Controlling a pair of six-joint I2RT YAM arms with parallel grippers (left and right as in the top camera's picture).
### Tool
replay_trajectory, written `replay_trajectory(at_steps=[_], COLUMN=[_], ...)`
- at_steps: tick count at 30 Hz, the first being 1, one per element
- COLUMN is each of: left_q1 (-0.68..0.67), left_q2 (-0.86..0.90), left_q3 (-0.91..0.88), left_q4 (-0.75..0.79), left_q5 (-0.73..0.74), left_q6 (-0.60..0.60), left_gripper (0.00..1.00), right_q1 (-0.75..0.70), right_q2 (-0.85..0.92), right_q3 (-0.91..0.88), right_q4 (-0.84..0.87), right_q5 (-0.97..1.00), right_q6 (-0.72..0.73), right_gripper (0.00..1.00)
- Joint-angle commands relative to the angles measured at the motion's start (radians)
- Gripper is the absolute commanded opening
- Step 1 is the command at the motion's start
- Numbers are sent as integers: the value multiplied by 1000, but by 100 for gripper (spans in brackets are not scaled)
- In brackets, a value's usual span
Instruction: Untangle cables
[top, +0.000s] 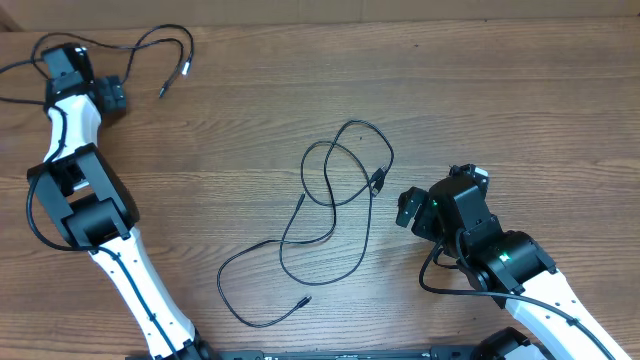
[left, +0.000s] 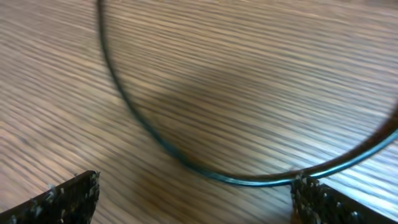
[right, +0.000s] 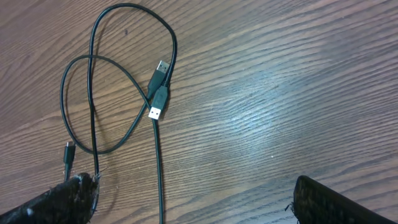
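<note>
Two thin black cables lie in loose crossed loops mid-table, with plugs at their right and a small end (top: 303, 300) near the front. In the right wrist view, two silver-tipped USB plugs (right: 158, 90) lie side by side where the cable strands (right: 93, 93) cross. My right gripper (top: 440, 190) (right: 196, 199) is open, just right of these loops, and holds nothing. Another thin cable (top: 150, 35) lies at the far left with two small ends (top: 175, 80). My left gripper (top: 62, 55) (left: 196, 199) is open over it, and the cable's curve (left: 143, 124) touches the right finger.
The wooden table (top: 520, 90) carries only the cables and the arms. The left arm (top: 85, 200) stretches along the left side. The right arm (top: 520, 270) comes in from the front right, with its own thicker black cable (top: 440, 280) looped beside it.
</note>
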Motion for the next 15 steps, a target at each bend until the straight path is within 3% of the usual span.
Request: replay_trajectory(at_steps=[1,9,15], left_q1=[47,77,72], left_q2=[121,98,-34], left_q3=[-45,-29,-29], left_q4=[-11,-30,-46], left_q5=[-55,48,171], left_q6=[-6,-90,-90], left_gripper=[100,99,100], right_q1=[-4,-4,-4], right_q2=[0,0,0], right_q3=[11,11,11], right_q4=[3,-6,-26], right_q5=[2,2,2], right_q6=[-3,-3,-4], right_gripper=[100,100,100])
